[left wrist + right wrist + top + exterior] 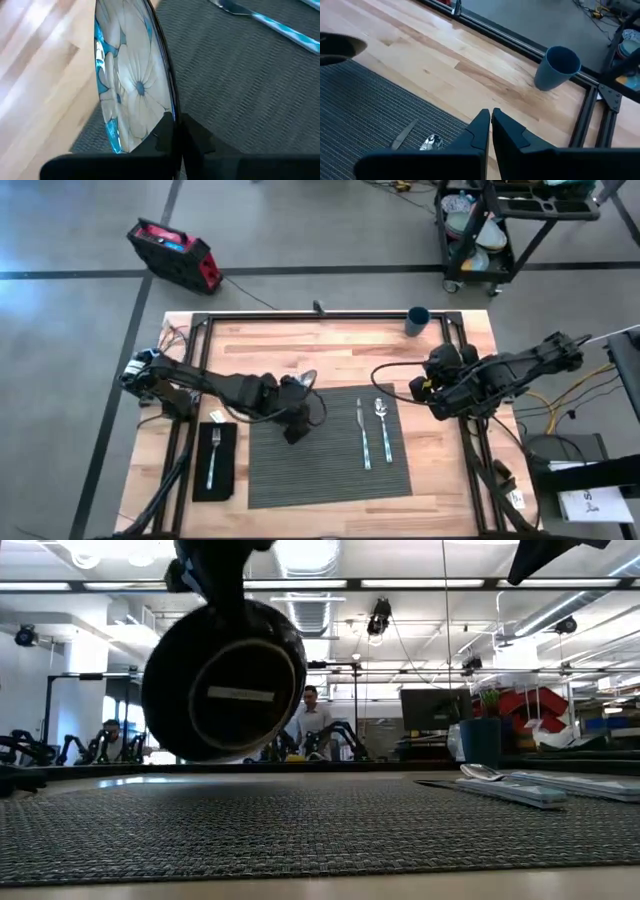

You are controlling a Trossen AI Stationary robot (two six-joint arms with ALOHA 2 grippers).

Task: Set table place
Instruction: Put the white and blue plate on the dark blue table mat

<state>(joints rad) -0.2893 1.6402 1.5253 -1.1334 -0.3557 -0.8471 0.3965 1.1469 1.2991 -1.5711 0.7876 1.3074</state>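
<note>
A round plate, white-and-blue flowers on its face and dark underneath, stands on edge above the left part of the dark grey ribbed placemat. My left gripper is shut on it. A knife and a spoon lie on the mat's right part. Left of the mat, a fork rests on a black napkin. The dark blue cup stands upright at the table's far edge. My right gripper hovers shut over the wood by the mat's far right corner. My left gripper pinches the plate's rim between its two fingers, one on the flowered face and one on the dark underside. The fingers come from above, pointing down. The plate hangs below them on edge, clear of the placemat, its underside toward the table's near edge.
Black metal rails frame the tabletop. Bare wood lies between the mat and the cup. A red case and a cart stand on the floor beyond the table. People show in the room behind.
</note>
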